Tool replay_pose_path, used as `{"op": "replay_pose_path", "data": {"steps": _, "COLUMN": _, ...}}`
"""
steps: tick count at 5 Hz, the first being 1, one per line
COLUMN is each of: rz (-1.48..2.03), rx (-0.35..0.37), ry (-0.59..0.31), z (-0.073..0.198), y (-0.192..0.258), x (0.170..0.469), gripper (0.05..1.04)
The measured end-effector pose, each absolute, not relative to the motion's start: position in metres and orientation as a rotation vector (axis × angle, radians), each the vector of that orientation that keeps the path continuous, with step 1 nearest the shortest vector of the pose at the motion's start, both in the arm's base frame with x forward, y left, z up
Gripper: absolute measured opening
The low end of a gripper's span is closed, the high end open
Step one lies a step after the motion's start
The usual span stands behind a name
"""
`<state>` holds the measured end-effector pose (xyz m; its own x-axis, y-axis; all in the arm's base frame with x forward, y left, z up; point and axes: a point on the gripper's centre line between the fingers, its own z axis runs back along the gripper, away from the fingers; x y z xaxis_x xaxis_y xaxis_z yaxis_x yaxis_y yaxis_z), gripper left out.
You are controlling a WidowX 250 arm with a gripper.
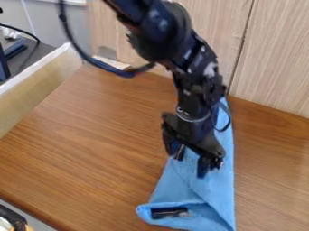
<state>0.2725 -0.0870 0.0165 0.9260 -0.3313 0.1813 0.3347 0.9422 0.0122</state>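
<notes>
Brown desk (91, 149), pale wood wall (271, 58). My jaws stand apart over a long blue cloth (215, 188), its fold hugging something black (169, 212).

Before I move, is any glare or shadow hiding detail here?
Camera view: soft light; mild sheen on the wooden table at right; small glints on the black arm, its dark parts merging; the gripper contrasts well with the blue cloth; the dark object in its fold is hard to make out.

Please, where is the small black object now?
In the camera view, the small black object lies near the bottom centre, in the folded end of the blue cloth, below the tool.
</notes>
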Motion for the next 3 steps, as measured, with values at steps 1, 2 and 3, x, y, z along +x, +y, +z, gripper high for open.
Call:
{"op": "replay_pose_path", "data": {"steps": 1, "rz": -0.326, "rx": -0.021, "ry": -0.243, "z": 0.04, "y": -0.084, "x": 0.269, "gripper": 1.001}}
{"op": "replay_pose_path", "data": {"steps": 2, "rz": -0.321, "rx": -0.02, "ry": -0.295, "z": 0.063, "y": -0.081, "x": 0.264, "gripper": 1.001}}
{"op": "replay_pose_path", "data": {"steps": 3, "rz": -0.323, "rx": -0.034, "ry": -0.302, "z": 0.068, "y": -0.079, "x": 0.26, "gripper": 1.001}}
